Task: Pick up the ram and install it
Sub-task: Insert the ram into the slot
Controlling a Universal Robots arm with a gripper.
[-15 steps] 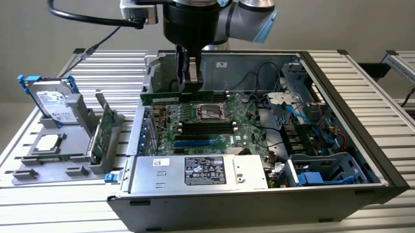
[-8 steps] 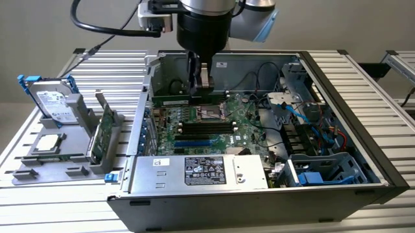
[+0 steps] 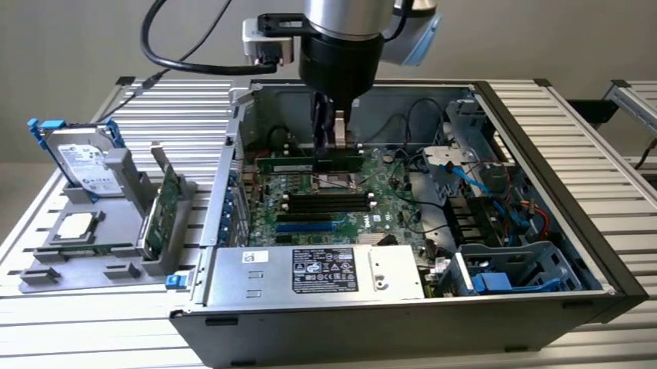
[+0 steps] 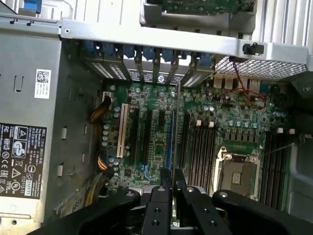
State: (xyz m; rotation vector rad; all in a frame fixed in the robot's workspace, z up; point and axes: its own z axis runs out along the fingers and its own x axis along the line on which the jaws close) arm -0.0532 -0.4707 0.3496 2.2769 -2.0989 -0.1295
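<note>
Points straight down into the open computer case [image 3: 411, 330] from above, gripper [image 3: 336, 150] low over the motherboard [image 3: 395, 211]. Grips the ram [image 3: 298, 163] between fingers closed onto it, pinching the top edge nearer the end on the exterior view's right, with most of the green stick jutting toward the exterior view's left. Carries it on edge, a pale label facing that camera, apparently clear of the board. Runs lengthwise from the exterior view's left to its right, parallel, by the look of it, to the black memory slots [image 3: 326, 203]. Hangs farther from that camera than those slots, with the processor socket [image 3: 339, 183] showing between; true offset hard to judge, given the height. Seen from the wrist: two black fingers [image 4: 159, 205] nearly together, and the memory slots just beside the fingers' line, running the same way as the gap. Cannot tell from either picture whether directly over a slot. Outside the case, on a grey holder [image 3: 61, 269] toward the exterior view's left: a wider green card [image 3: 162, 206] standing on edge, a hard drive [image 3: 88, 165], a square silver chip [image 3: 77, 225].
</note>
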